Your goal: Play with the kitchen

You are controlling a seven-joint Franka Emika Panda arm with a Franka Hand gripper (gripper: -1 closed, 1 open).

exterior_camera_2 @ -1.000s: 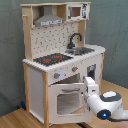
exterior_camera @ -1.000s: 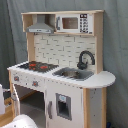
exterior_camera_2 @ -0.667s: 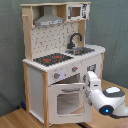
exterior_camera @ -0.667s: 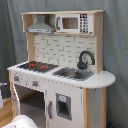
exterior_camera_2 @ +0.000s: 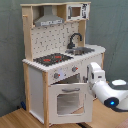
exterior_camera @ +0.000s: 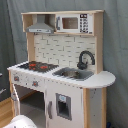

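Observation:
The kitchen is a tall white and light-wood toy. It has a black-red hob, a sink, a black faucet, a grey hood and a small microwave. In the second exterior view the windowed oven door leans out a little from the front. In the first exterior view the oven cavity shows dark. My white arm reaches in from the second exterior view's right. Its end is just above the door's upper corner, about level with the knobs.
A grey curtain hangs behind the kitchen. The kitchen stands on a wooden floor. A white rounded shape sits at the first exterior view's bottom left corner, in front of the oven.
In the second exterior view my arm has risen from the height of the oven door's top edge to about the height of the knobs.

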